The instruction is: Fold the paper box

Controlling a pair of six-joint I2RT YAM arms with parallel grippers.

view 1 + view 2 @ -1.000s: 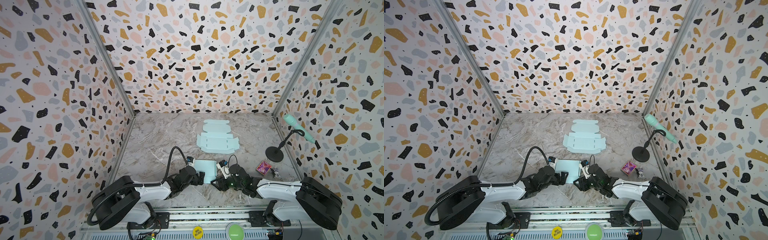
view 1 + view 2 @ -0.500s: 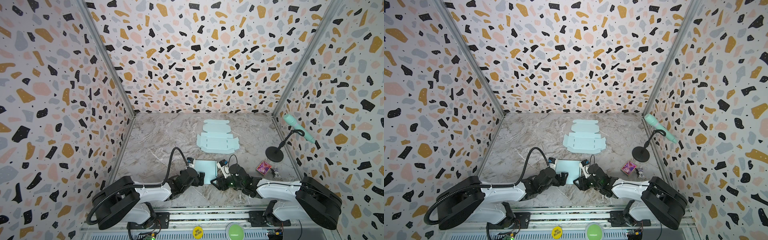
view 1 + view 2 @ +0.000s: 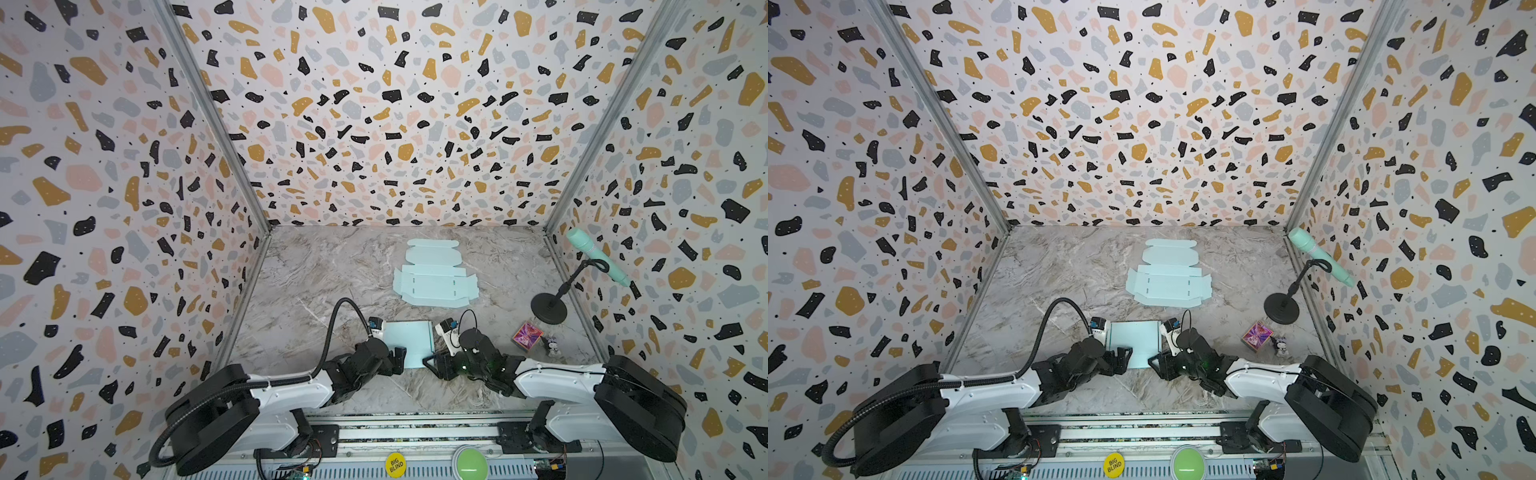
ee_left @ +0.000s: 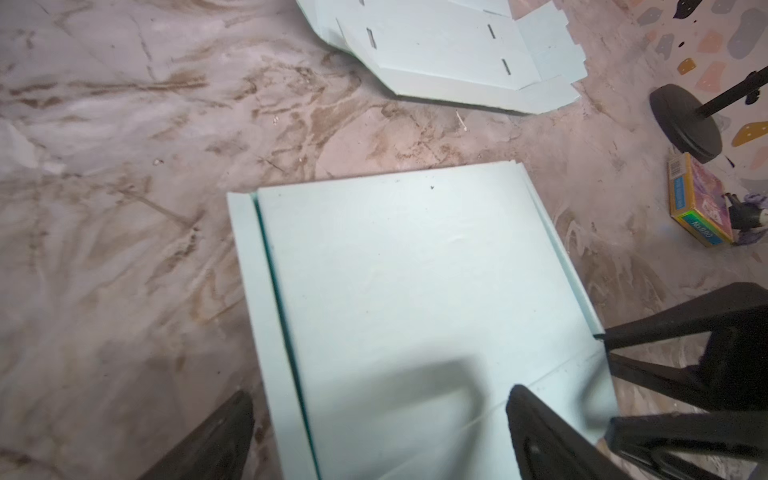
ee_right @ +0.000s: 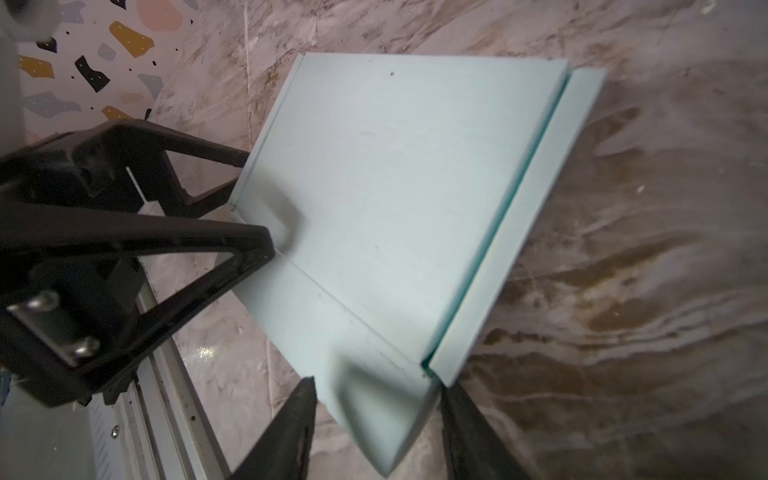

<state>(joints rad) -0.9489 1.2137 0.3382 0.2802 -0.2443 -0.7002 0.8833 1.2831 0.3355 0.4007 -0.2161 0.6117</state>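
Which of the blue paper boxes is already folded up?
The box between the left gripper and right gripper, nearest the robot: it is folded into a plain rectangle. The blank farther back lies flat, flaps spread.

Paper box [image 3: 409, 340] is a pale minty blue, same as the flat sheets [image 3: 434, 286]. Desk [image 3: 316, 274] is marbled grey-beige with brown veins. Walls [image 3: 395, 124]: white terrazzo with black, mustard, pink and grey chips. Mint microphone [image 3: 594, 255], black stand [image 3: 548, 307], black fingers [image 4: 552, 436]. Small carton [image 4: 702, 195] looks pink-purple, yellow-edged I think.
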